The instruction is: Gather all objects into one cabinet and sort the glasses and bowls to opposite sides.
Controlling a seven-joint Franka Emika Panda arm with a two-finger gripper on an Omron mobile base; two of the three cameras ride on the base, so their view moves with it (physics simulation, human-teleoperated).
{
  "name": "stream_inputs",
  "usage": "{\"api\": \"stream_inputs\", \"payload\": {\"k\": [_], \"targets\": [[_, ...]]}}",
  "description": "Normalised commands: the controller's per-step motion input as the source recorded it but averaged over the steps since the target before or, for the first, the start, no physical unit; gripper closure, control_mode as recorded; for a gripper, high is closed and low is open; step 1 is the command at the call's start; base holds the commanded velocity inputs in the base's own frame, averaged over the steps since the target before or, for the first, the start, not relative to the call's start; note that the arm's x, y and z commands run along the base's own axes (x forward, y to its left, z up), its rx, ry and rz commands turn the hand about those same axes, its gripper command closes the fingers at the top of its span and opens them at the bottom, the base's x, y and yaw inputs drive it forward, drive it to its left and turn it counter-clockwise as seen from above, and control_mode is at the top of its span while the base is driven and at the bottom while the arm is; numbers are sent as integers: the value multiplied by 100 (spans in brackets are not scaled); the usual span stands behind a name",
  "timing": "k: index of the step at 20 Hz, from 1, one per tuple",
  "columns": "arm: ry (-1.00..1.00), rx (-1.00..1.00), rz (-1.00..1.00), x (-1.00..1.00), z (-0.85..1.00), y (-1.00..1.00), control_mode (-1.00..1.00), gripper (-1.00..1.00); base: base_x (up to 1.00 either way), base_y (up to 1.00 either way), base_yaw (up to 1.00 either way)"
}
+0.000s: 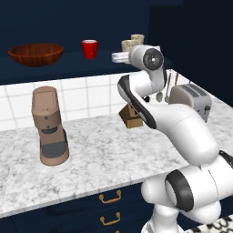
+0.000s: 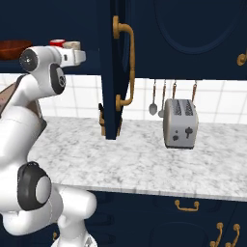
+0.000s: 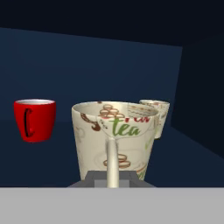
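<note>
The cream cup [image 3: 114, 140] printed with "tea" sits right in front of the hand camera, its handle facing the hand and running down between the fingers [image 3: 112, 180], which are open on either side of that handle. It is inside the dark blue wall cabinet [image 1: 68, 18], at the right end of the shelf [image 1: 68, 68], apparently so that cups collect on this side. A second cream cup [image 3: 156, 116] stands just behind it to the right, and the red cup [image 3: 35, 119] stands apart to the left. Whether the near cup rests on the shelf or hangs just above it cannot be told. The wooden bowl [image 1: 36, 54] is at the shelf's far left, well apart from the cups, which fits the sorting. On the worktop [image 1: 100, 154] below stand a coffee machine [image 1: 49, 127] and a toaster [image 2: 180, 123].
</note>
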Motion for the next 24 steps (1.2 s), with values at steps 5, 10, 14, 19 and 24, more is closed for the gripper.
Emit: {"api": "stream_inputs", "payload": {"k": [5, 10, 14, 19, 24], "targets": [[0, 0, 0, 37, -5, 7, -100, 100, 0, 0, 0], [0, 0, 0, 42, -5, 5, -100, 100, 0, 0, 0], [0, 0, 0, 41, -5, 5, -100, 100, 0, 0, 0], [0, 0, 0, 43, -5, 5, -100, 100, 0, 0, 0], [0, 0, 0, 24, -1, 1, -100, 100, 0, 0, 0]]}}
